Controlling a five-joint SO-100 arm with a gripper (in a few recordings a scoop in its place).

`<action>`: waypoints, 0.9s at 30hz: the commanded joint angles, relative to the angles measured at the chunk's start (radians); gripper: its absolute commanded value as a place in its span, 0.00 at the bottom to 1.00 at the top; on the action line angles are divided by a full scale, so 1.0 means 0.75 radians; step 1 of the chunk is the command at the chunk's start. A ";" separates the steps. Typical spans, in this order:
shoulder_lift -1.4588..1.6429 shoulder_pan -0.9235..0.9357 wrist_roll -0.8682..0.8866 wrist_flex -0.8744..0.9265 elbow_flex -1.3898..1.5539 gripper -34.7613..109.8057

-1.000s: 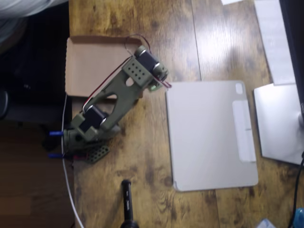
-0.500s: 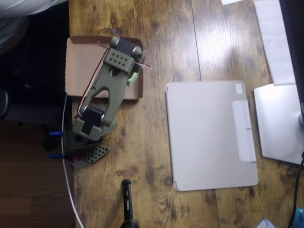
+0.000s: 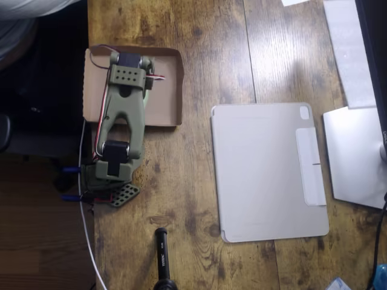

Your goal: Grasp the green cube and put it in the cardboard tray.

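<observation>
From overhead, your olive arm [image 3: 121, 115] reaches over the cardboard tray [image 3: 166, 84] at the counter's [image 3: 199, 36] left edge, its head hiding both the green cube and the jaws, whose state cannot be told.

Glossy wooden table [image 3: 199, 181], dark floor [image 3: 36, 229] beside it.

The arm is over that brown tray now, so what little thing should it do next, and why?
Probably lower slightly and open the gripper. The arm's head hangs inside the cardboard tray rims; the green cube and fingers are hidden beneath it, so I can't confirm the hold.
</observation>
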 commanded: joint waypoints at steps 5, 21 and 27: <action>0.055 -0.020 0.010 -0.108 0.137 0.33; 0.082 0.008 -0.031 -0.104 0.137 0.40; 0.088 0.010 -0.059 -0.104 0.139 0.43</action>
